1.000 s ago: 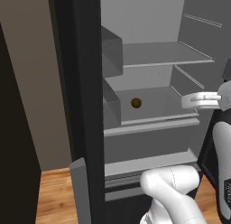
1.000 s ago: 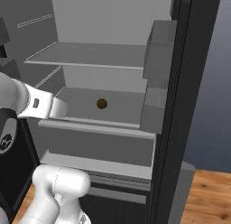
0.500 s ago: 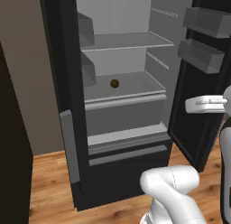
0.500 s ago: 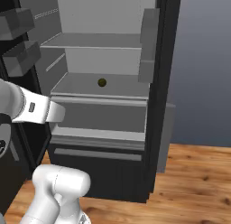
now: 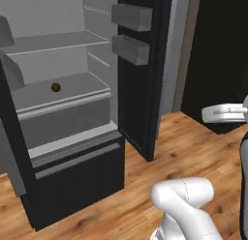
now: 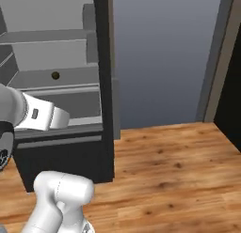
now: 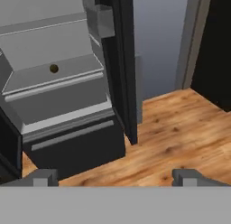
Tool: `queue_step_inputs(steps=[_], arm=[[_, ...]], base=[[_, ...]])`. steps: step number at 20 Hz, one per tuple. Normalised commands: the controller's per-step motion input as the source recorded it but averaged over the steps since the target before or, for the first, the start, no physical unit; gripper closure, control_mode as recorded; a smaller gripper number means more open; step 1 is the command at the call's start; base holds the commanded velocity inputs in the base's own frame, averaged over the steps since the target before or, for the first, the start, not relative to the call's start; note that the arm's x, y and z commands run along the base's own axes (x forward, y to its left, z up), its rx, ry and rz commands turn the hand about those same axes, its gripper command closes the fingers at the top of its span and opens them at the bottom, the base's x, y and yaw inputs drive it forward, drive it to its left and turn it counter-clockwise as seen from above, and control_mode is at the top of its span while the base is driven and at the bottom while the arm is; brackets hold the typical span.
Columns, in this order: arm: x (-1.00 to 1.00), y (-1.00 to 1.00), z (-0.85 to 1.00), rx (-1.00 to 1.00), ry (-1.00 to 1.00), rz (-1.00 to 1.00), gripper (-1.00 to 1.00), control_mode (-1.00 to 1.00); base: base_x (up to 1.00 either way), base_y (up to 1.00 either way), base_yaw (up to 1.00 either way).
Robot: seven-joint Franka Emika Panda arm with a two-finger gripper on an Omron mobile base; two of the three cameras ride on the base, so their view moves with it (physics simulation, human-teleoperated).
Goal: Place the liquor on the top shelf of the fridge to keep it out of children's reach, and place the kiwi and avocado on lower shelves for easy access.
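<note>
The kiwi [image 5: 56, 87] sits on the fridge's [image 5: 145, 89] lipped lower shelf [image 5: 63, 96] within easy reach; the fingers [image 7: 45, 177] stand wide and hold nothing.

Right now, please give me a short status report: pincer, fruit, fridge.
Pincer open, empty, off the fridge. Kiwi sitting on the lower shelf. Top shelf bare. Fridge door open, nothing in the way.

You see the open black fridge [image 5: 140, 89]; the small brown kiwi [image 5: 56, 87] sits alone on its lipped lower shelf [image 5: 68, 101].
</note>
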Motion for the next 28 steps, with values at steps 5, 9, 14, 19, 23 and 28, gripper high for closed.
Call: queue_step_inputs(steps=[5,9,14,19,23,28], arm=[[0.00,0.00,0.00,0.00,0.00,0.00,-1.00,1.00],[0.00,0.00,0.00,0.00,0.00,0.00,-1.00,1.00],[0.00,0.00,0.00,0.00,0.00,0.00,-1.00,1.00],[0.00,0.00,0.00,0.00,0.00,0.00,-1.00,1.00],[0.00,0.00,0.00,0.00,0.00,0.00,-1.00,1.00],[0.00,0.00,0.00,0.00,0.00,0.00,-1.00,1.00]], base=[[0.00,-0.65,-0.71],[0.00,-0.56,-0.76],[0.02,-0.44,-0.73],[0.07,-0.24,-0.67],[0.19,-0.03,-0.54],[0.46,0.11,-0.34]])
